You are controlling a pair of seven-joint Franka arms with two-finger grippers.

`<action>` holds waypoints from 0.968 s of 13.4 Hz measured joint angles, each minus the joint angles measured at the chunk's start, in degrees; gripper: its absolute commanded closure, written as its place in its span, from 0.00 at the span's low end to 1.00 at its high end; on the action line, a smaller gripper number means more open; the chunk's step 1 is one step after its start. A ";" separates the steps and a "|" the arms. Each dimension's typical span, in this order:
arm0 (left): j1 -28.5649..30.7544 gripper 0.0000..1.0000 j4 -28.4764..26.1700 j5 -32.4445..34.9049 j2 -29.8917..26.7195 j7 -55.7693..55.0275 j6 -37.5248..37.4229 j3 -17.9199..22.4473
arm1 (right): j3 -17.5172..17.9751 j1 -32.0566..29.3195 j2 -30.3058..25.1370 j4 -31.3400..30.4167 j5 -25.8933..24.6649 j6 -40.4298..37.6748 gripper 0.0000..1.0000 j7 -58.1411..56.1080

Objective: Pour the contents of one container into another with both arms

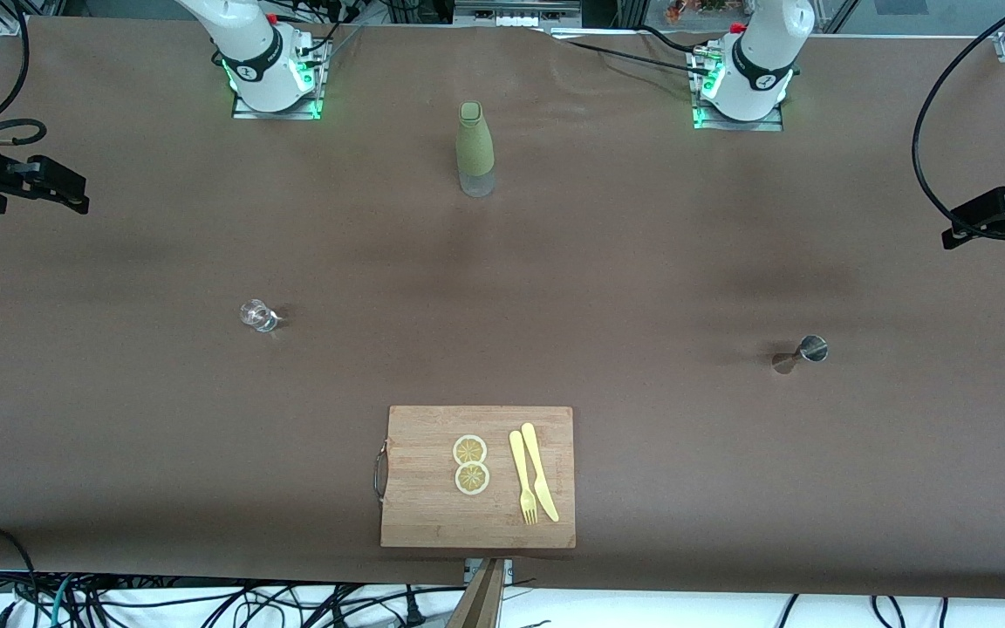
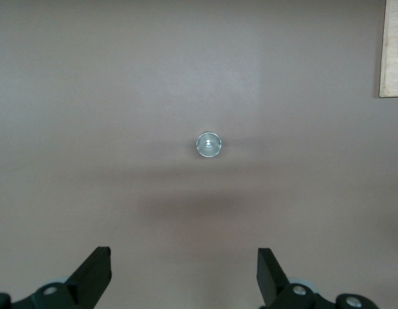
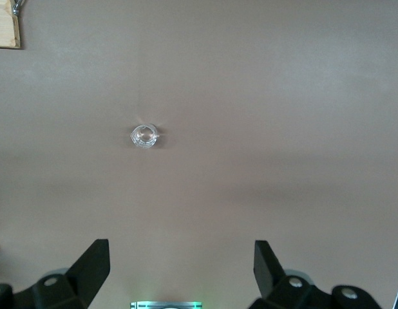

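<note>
The tiny clear glass cup (image 1: 258, 316) stands on the brown table toward the right arm's end. My right gripper (image 3: 181, 250) hangs open high above the table, with the cup (image 3: 144, 136) small below it and nothing between its fingers. The steel jigger (image 1: 801, 353) stands toward the left arm's end. High over it is my left gripper (image 2: 184, 257), open and empty, looking down into the jigger's round cup (image 2: 208, 144). In the front view the two arms' bases show; both hands are at the edges of that view.
A tall olive-green bottle (image 1: 475, 150) stands between the two bases. A wooden cutting board (image 1: 420, 506) near the front camera holds two lemon slices (image 1: 470, 464), a yellow fork (image 1: 522, 478) and knife (image 1: 539, 471). My black grippers (image 1: 40, 183) (image 1: 1004, 218) jut in at both table ends.
</note>
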 measured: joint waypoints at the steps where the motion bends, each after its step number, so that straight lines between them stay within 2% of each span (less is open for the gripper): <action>1: 0.00 0.00 -0.02 0.00 -0.01 0.00 0.00 -0.01 | 0.00 0.00 0.00 0.00 0.01 0.00 0.01 0.00; 13: -0.04 0.00 -0.71 0.00 -0.12 -0.04 -0.01 -0.09 | -0.01 -0.02 0.00 0.00 0.11 0.00 0.01 0.03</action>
